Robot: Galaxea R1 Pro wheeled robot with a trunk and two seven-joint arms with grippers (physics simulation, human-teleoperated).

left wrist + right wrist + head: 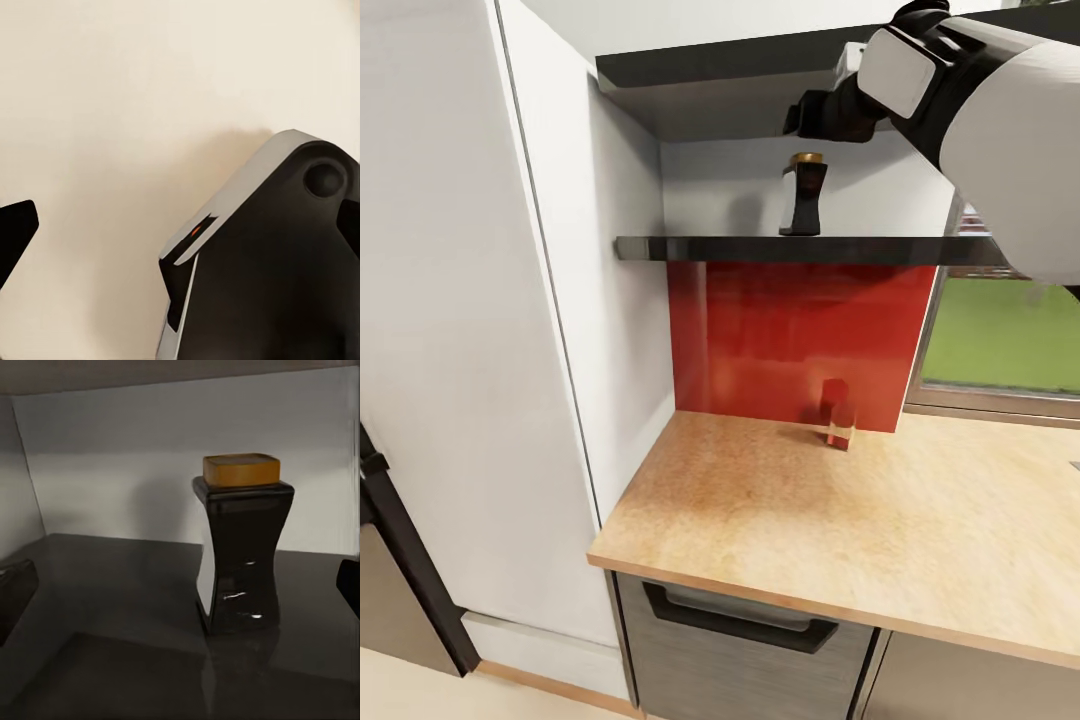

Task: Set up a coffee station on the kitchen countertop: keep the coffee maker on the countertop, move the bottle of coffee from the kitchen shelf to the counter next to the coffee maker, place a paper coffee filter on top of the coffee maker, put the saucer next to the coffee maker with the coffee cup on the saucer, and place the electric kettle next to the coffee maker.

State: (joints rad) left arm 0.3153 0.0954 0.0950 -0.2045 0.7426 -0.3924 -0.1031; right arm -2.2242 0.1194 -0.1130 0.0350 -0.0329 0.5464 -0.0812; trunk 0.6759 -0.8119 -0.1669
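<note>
The bottle of coffee (802, 194) — dark, waisted, with an amber cap — stands upright on the black kitchen shelf (740, 248), above the counter (880, 520). The right pincer (815, 112) hovers just short of it, fingers spread wide, holding nothing. The left pincer's state cannot be told.

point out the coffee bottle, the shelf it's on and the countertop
coffee bottle (244, 570), right wrist view, on its dark body
shelf (760, 249), head view, on its front edge
countertop (780, 510), head view, on a bare patch of its top
</note>
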